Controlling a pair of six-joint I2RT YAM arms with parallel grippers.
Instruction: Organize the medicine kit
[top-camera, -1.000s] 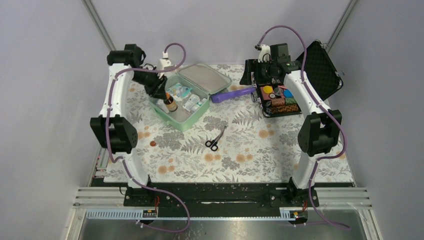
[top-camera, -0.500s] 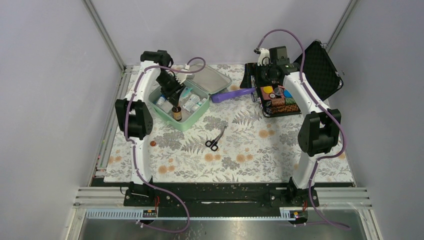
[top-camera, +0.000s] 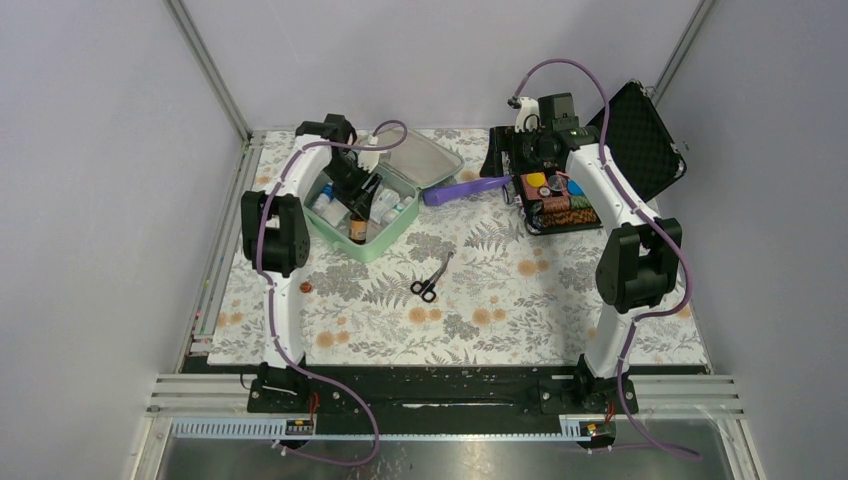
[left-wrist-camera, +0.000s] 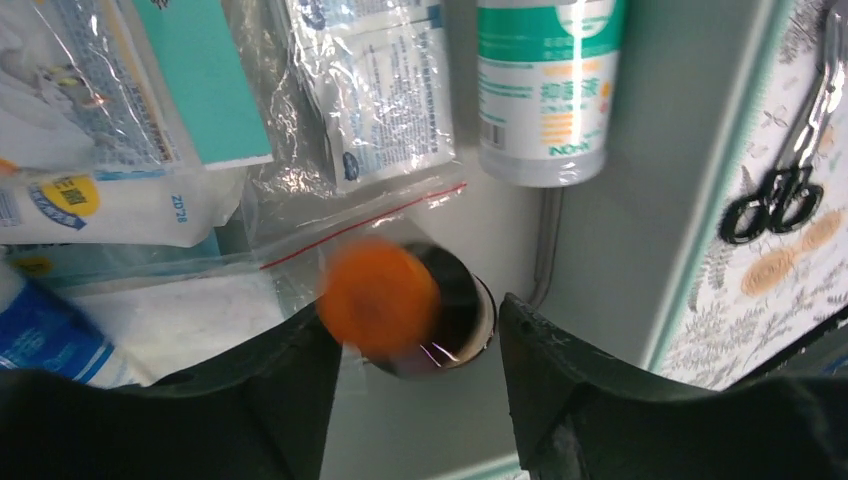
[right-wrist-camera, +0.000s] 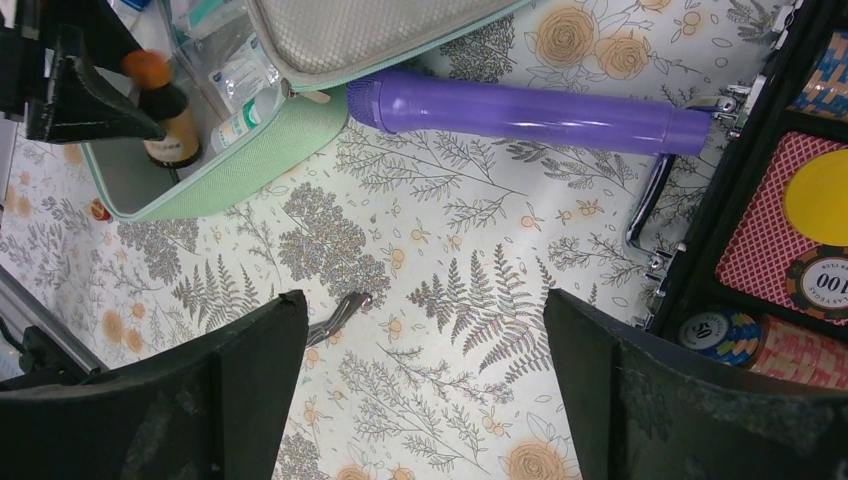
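The mint-green medicine kit (top-camera: 378, 243) lies open at the back left, its lid (top-camera: 412, 155) flat behind it. A brown bottle with an orange cap (top-camera: 357, 231) stands in its near corner. My left gripper (top-camera: 356, 205) hangs just above it. In the left wrist view the gripper (left-wrist-camera: 415, 320) is open, with the bottle (left-wrist-camera: 450, 330) between the fingers and a gap at the right finger. The kit's grey floor (left-wrist-camera: 640, 150) holds a white green-labelled bottle (left-wrist-camera: 545, 90) and plastic packets (left-wrist-camera: 375, 90). My right gripper (right-wrist-camera: 425, 300) is open and empty above the table.
A purple tube (top-camera: 465, 188) lies between the kit and an open black case of poker chips (top-camera: 560, 205). The tube (right-wrist-camera: 520, 112) and kit (right-wrist-camera: 230, 165) also show in the right wrist view. Scissors (top-camera: 431, 280) lie mid-table, beside the kit's rim (left-wrist-camera: 790, 180).
My left arm has swung back and carried the brown bottle toward the kit's near corner, where it now stands with the jaws apart around it. The right arm has not moved.
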